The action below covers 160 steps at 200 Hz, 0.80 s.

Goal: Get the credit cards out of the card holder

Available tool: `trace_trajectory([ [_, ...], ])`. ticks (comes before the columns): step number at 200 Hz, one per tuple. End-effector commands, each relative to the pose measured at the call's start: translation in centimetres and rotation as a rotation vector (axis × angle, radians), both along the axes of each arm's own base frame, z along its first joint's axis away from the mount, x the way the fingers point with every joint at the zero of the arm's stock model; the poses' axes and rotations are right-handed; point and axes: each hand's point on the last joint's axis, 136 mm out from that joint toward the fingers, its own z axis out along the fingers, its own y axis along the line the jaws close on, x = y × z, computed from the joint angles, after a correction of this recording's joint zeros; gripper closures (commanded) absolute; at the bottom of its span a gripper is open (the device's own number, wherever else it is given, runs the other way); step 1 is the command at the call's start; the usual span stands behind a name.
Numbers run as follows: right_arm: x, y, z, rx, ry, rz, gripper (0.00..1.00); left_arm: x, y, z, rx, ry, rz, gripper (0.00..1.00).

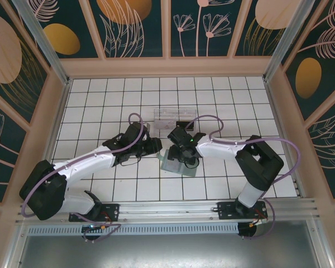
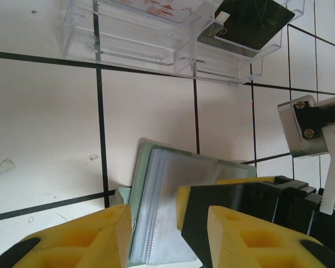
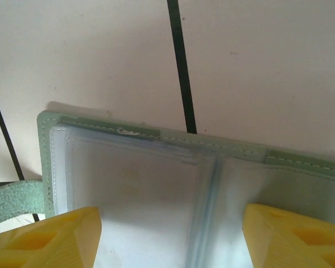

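The right pincer [image 3: 170, 223] hangs, jaws apart, over the open card holder [image 3: 134, 184] on the table [image 1: 100, 100].

Card holder [image 3: 156, 184] lying open, hand [image 3: 170, 237] spread above

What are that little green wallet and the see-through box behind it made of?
The open grey-green bifold card holder looks like matte leather or imitation leather, going by its stitched edge; its inner pockets look like glossy clear plastic film. The clear plastic tray appears to be rigid moulded plastic: transparent walls with bright reflections.
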Motion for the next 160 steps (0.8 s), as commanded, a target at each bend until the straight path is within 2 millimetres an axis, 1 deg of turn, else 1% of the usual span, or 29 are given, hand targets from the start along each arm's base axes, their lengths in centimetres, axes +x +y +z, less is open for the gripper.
trace_trajectory([
  [1, -0.1, -0.3, -0.5, -0.024, 0.01, -0.024, 0.32, 0.1, -0.1, 0.4, 0.0, -0.016, -0.019, 0.59],
  [11, -0.2, -0.4, -0.7, -0.027, 0.016, -0.018, 0.34, 0.1, -0.2, 0.5, -0.003, -0.017, -0.022, 0.59],
  [34, -0.5, -0.8, -0.8, -0.033, 0.018, -0.008, 0.42, 0.0, -0.4, 0.5, -0.007, -0.013, -0.033, 0.59],
  [66, -0.7, -1.3, -0.8, -0.033, 0.013, -0.001, 0.59, -0.4, -1.0, 0.5, -0.016, -0.001, -0.058, 0.6],
  [96, -0.8, -1.7, -0.8, -0.036, 0.009, 0.009, 0.73, -0.9, -2.2, 0.6, -0.012, 0.005, -0.09, 0.61],
  [119, -0.9, -2.0, -0.8, -0.032, 0.001, 0.013, 0.8, -1.3, -3.3, 0.4, -0.01, 0.015, -0.115, 0.62],
  [141, -0.7, -2.0, -0.8, -0.012, -0.023, 0.025, 0.85, -1.7, -3.9, -0.5, 0.014, 0.051, -0.124, 0.66],
  [160, -0.5, -2.0, -0.5, 0.009, -0.049, 0.034, 0.88, -2.0, -4.4, -1.3, 0.025, 0.083, -0.133, 0.73],
])
